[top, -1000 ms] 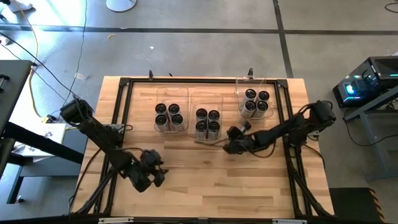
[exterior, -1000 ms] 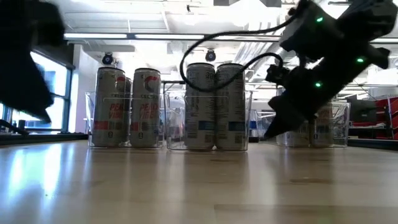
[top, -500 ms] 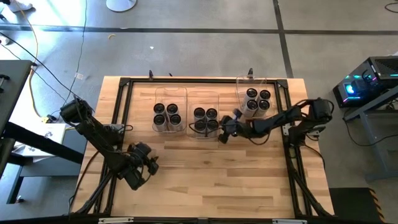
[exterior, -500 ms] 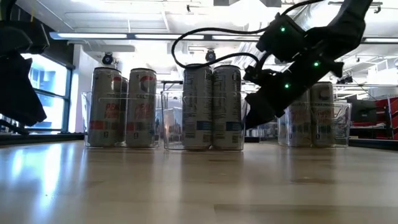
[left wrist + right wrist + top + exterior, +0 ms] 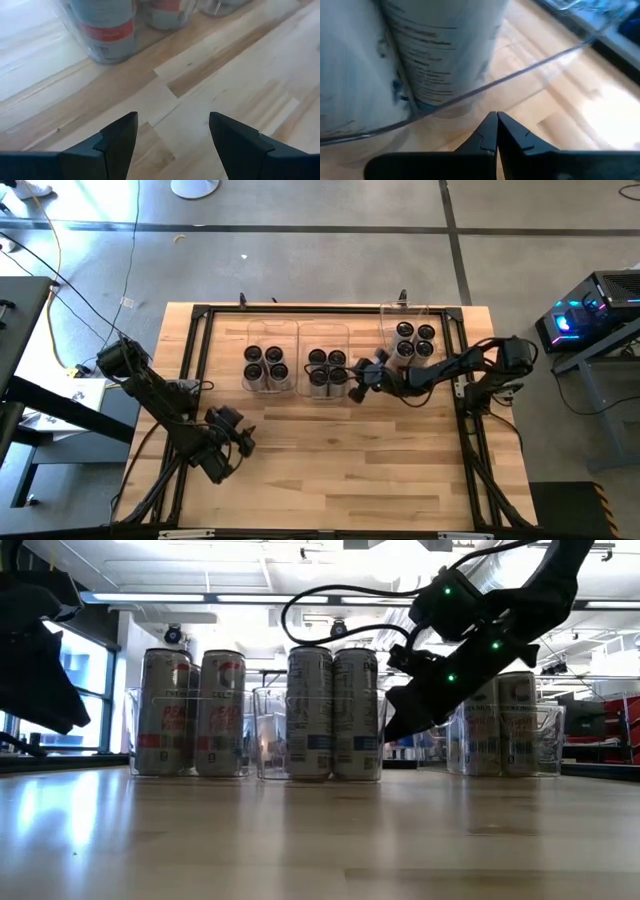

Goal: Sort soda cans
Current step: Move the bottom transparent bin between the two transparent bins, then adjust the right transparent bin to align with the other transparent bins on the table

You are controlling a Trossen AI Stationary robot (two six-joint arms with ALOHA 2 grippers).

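Several soda cans stand upright in three clear bins. Red-labelled cans (image 5: pixel 195 715) fill the left bin (image 5: pixel 268 367), blue-labelled cans (image 5: pixel 330 715) the middle bin (image 5: pixel 327 372), and more cans (image 5: pixel 412 343) the far-right bin. My right gripper (image 5: pixel 353 387) is shut, with its tips at the middle bin's right side near the near corner. My left gripper (image 5: pixel 241 442) hovers open over bare wood near the table's left front, with the red-labelled cans (image 5: pixel 107 30) ahead of it. My right gripper pushes with its shut fingertips (image 5: pixel 496 122) low against the middle bin's clear wall (image 5: pixel 470 97), at the bin's right side by the near corner. The fingers slant down and come from the table's right. The bin stands flat on the table with its cans upright.
A black frame (image 5: pixel 200 315) runs round the tabletop's edges. Open wood lies across the near half of the table (image 5: pixel 340 470). The left and middle bins stand close side by side. Cables trail from my right arm (image 5: pixel 330 600).
My right gripper, still shut, has swung from the table's middle toward the far edge and the left, onto the middle bin. That bin has slid left and a little farther away, and the left bin has shifted left too. My left gripper has turned and drawn slightly left.
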